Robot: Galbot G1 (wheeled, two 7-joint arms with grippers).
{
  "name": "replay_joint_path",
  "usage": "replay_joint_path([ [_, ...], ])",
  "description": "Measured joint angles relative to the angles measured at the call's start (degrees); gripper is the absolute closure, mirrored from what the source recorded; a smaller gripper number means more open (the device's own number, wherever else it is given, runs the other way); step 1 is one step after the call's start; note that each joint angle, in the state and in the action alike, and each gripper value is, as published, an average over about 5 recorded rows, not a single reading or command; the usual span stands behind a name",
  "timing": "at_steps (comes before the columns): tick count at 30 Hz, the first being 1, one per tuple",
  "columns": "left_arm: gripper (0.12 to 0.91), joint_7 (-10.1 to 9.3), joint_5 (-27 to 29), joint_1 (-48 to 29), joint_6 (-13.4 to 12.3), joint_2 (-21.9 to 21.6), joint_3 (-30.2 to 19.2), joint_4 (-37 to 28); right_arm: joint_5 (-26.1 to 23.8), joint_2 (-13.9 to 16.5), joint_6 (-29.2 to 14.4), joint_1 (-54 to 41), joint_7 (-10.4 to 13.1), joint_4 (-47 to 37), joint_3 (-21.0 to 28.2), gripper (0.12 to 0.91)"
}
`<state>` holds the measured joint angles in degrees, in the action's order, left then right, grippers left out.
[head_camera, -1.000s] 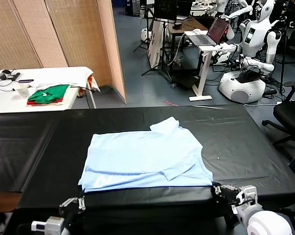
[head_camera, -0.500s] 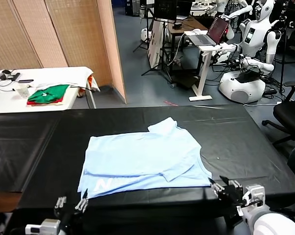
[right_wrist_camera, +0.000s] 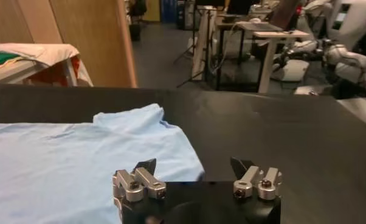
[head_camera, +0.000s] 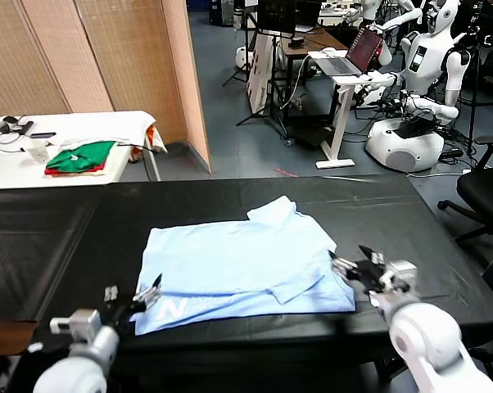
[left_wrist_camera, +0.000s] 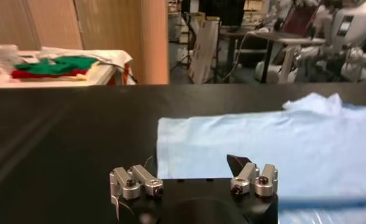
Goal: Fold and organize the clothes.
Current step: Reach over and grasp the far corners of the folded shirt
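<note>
The pale light-blue short-sleeved collared shirt point(head_camera: 238, 262) of thin fabric lies flat and partly folded on the black-covered counter point(head_camera: 410, 221), its long axis running from the robot's left to its right, with a sleeve point(head_camera: 273, 210) on the far side and the white letter print point(head_camera: 174, 308) near the front left corner.

The left pincer point(head_camera: 132, 298) sits at the shirt's near left corner, just beside the printed edge. Its wrist view shows the fingers point(left_wrist_camera: 136, 181) spread wide with nothing between them, the blue cloth lying just ahead and toward the robot's right of it. The right pincer point(head_camera: 357, 264) hovers at the shirt's right edge, near the front right corner, its fingers point(right_wrist_camera: 137, 182) likewise spread fully and empty; in its wrist view the shirt point(right_wrist_camera: 79, 164) reaches in under the left-hand finger while the other finger stands over bare black counter. Neither pincer touches the fabric.

Each arm is nearest its own end of the garment, so the shirt lies between the two pincers. The likely next move appears to be a fresh grasp at the far edge, to carry a fold toward the robot. The thin cloth will probably bunch or slip if only one layer is pinched, so both layers at the far edge would need catching together.
</note>
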<state>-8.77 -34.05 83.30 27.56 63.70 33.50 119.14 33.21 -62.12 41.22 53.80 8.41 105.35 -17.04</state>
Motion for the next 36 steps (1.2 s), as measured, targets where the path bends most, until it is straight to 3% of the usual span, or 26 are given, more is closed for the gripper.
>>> replay_joint_path([
  [7, 0.123, -1.31, -8.42, -13.56, 3.91, -4.41, -3.44, -10.00, 0.65, -1.57, 0.96, -10.00, -2.29, -10.51, 5.29, 0.118],
  [17, 0.123, -0.78, -12.35, -26.23, 6.87, -6.82, -9.97, -21.03, -2.19, -4.51, 0.93, -19.63, -4.22, -21.61, 10.23, 0.118],
  [29, 0.123, -0.56, -12.31, -31.89, 7.89, -5.91, -13.22, -28.18, -2.56, -7.44, -1.06, -24.88, -5.68, -30.91, 12.53, 0.120],
  [36, 0.123, -0.44, -13.19, -31.65, 8.37, -5.81, -13.08, -29.30, -3.67, -8.69, -1.72, -25.74, -6.76, -34.07, 13.18, 0.206],
])
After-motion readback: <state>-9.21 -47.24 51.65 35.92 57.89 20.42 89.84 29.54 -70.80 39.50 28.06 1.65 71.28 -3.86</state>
